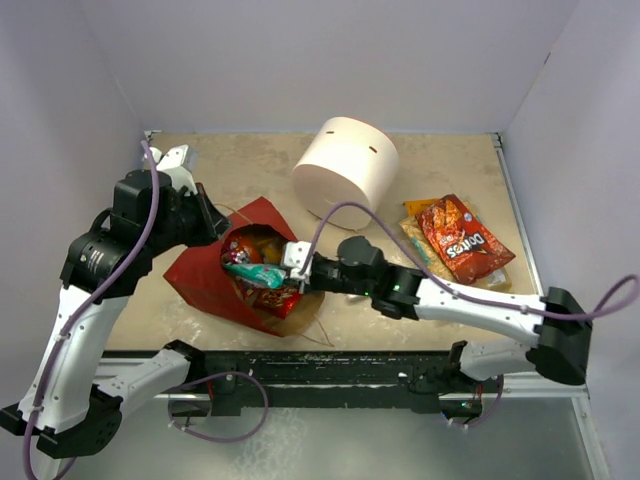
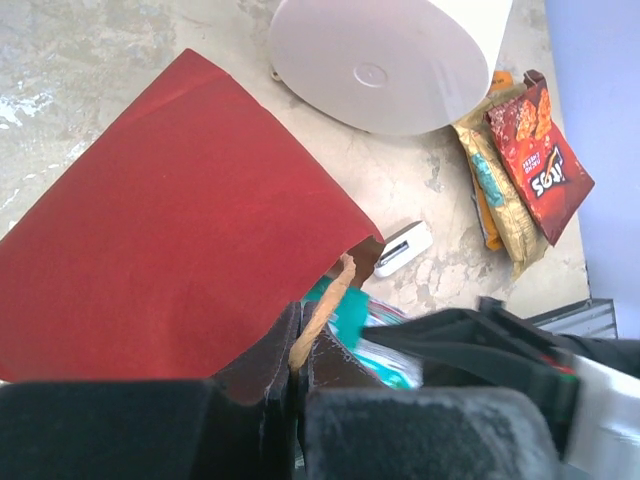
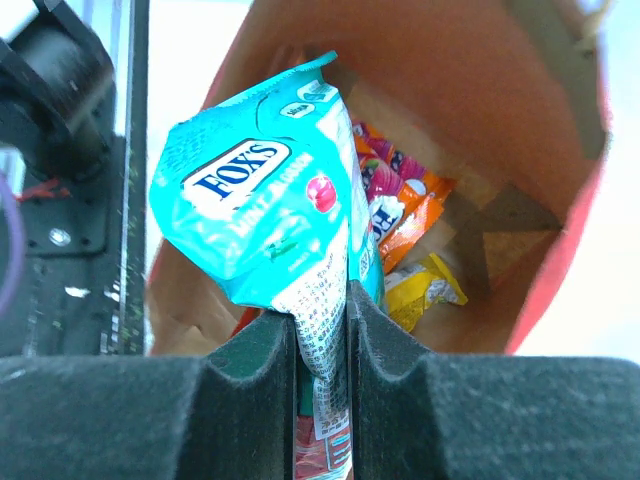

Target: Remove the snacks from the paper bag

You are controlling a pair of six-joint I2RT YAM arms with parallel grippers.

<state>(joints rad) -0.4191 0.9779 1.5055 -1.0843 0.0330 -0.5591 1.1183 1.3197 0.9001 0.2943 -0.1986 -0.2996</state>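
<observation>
One crinkly teal Fox's packet (image 3: 265,210), white-labelled, is pinched by the right gripper (image 3: 322,335) at the mouth of the red paper bag (image 1: 203,276), left of centre; the left gripper (image 2: 298,375) clamps the bag's handle.

"FOX'S" is printed on the teal packet (image 3: 265,200) pinched in the right gripper (image 3: 322,335). "Doritos" is on the red bag (image 1: 463,238), well to that gripper's right.

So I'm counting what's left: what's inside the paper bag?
In the paper bag: a teal Fox's packet, clamped by the right pincer, plus orange, yellow and red packets. Anything beneath them is hidden.
</observation>
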